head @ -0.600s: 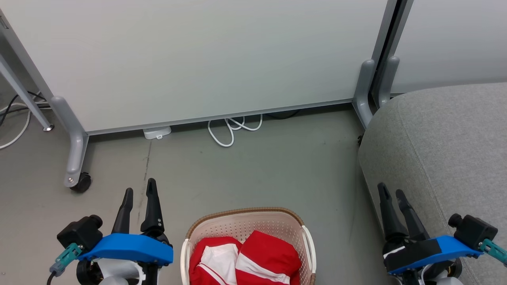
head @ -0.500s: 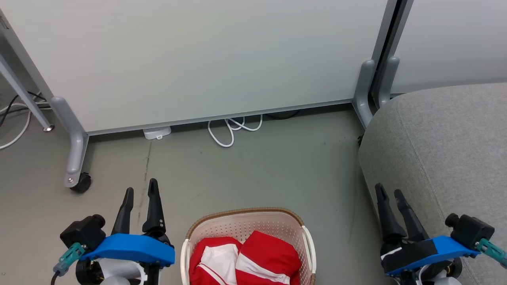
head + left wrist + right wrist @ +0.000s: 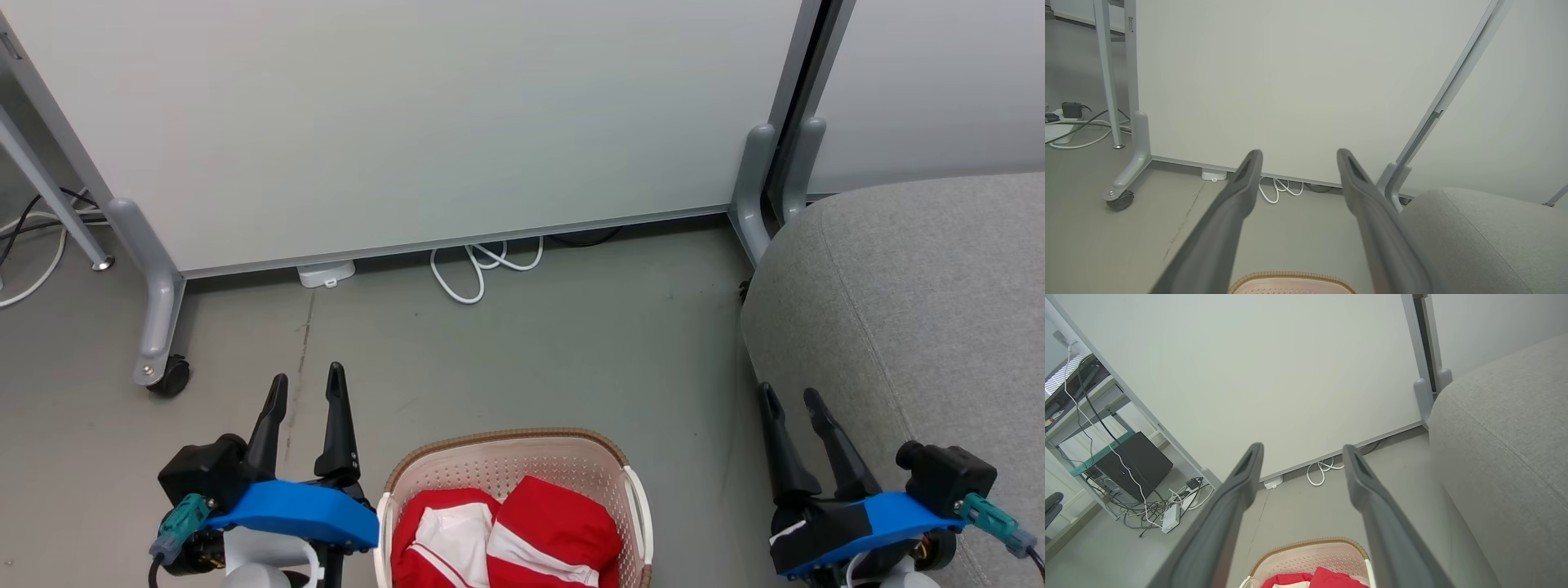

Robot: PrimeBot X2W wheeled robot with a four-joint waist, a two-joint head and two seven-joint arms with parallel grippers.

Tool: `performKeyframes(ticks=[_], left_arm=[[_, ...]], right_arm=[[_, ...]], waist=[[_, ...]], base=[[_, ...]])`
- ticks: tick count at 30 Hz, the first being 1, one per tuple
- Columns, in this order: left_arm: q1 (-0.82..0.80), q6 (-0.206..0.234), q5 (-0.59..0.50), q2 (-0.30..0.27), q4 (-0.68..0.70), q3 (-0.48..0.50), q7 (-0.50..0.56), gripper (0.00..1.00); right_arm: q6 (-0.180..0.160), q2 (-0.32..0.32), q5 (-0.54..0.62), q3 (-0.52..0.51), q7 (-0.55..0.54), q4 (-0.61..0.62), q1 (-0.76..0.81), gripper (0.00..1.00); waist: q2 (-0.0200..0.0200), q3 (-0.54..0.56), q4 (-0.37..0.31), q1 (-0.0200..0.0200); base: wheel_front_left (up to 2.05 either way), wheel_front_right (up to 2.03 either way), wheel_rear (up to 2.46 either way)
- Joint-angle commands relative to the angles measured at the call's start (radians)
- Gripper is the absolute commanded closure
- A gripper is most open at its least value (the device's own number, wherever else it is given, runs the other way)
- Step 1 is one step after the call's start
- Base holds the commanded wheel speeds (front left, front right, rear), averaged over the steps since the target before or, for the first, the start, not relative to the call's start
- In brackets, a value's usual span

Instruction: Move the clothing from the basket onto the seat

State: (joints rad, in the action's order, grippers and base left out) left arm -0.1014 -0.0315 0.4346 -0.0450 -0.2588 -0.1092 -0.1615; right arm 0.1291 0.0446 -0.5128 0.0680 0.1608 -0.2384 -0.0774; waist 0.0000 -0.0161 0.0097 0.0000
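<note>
The cream basket (image 3: 424, 459) with a brown rim stands on the floor at the bottom middle of the head view, and its rim also shows in the left wrist view (image 3: 1290, 275) and the right wrist view (image 3: 1310, 544). Red clothing (image 3: 510, 539) with white panels lies bunched inside it, and the clothing (image 3: 1327, 577) peeks into the right wrist view. The grey seat (image 3: 922, 302) fills the right side. My left gripper (image 3: 308, 382) hangs open left of the basket. In front of the seat's left edge my right gripper (image 3: 790, 395) is open too. Both are empty.
A white partition panel (image 3: 408, 122) on grey wheeled feet (image 3: 159, 327) closes the far side, with a white cable loop (image 3: 478, 265) beneath it. More cables and a dark box (image 3: 1133, 465) lie at the far left. Bare grey floor (image 3: 531, 351) stretches between basket and panel.
Both grippers have shifted inward toward the basket, the left to the right and the right to the left and slightly down. Both stay open. Basket and clothing have not moved.
</note>
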Motion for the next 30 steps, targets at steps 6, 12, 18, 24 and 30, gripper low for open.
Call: performKeyframes(ticks=[6, 12, 18, 24, 30], left_arm=[[-0.019, 0.006, -0.082, -0.007, 0.006, -0.016, -0.023, 0.0], [-0.018, 0.007, -0.14, -0.007, 0.009, -0.025, -0.038, 0.0], [-0.023, 0.005, -0.192, -0.007, 0.01, -0.034, -0.049, 0.0], [-0.024, 0.004, -0.241, -0.007, 0.004, -0.039, -0.063, 0.0], [-0.022, 0.001, -0.289, -0.007, -0.005, -0.033, -0.076, 0.0]], right_arm=[[0.002, 0.007, 0.074, 0.012, 0.024, -0.003, -0.024, 0.0], [0.002, 0.007, 0.124, 0.018, 0.038, -0.008, -0.023, 0.0], [0.002, 0.008, 0.172, 0.027, 0.051, -0.014, -0.028, 0.0], [0.002, 0.008, 0.219, 0.035, 0.064, -0.017, -0.025, 0.0], [0.002, 0.008, 0.27, 0.041, 0.076, -0.019, -0.027, 0.0]], waist=[[0.0, -0.001, 0.001, 0.0], [0.0, -0.002, 0.001, 0.0], [0.0, -0.004, 0.0, 0.0], [0.0, -0.006, 0.001, 0.0], [0.0, -0.009, 0.002, 0.0]], base=[[0.0, 0.0, 0.0], [0.0, 0.0, 0.0], [0.0, 0.0, 0.0], [0.0, 0.0, 0.0], [0.0, 0.0, 0.0]])
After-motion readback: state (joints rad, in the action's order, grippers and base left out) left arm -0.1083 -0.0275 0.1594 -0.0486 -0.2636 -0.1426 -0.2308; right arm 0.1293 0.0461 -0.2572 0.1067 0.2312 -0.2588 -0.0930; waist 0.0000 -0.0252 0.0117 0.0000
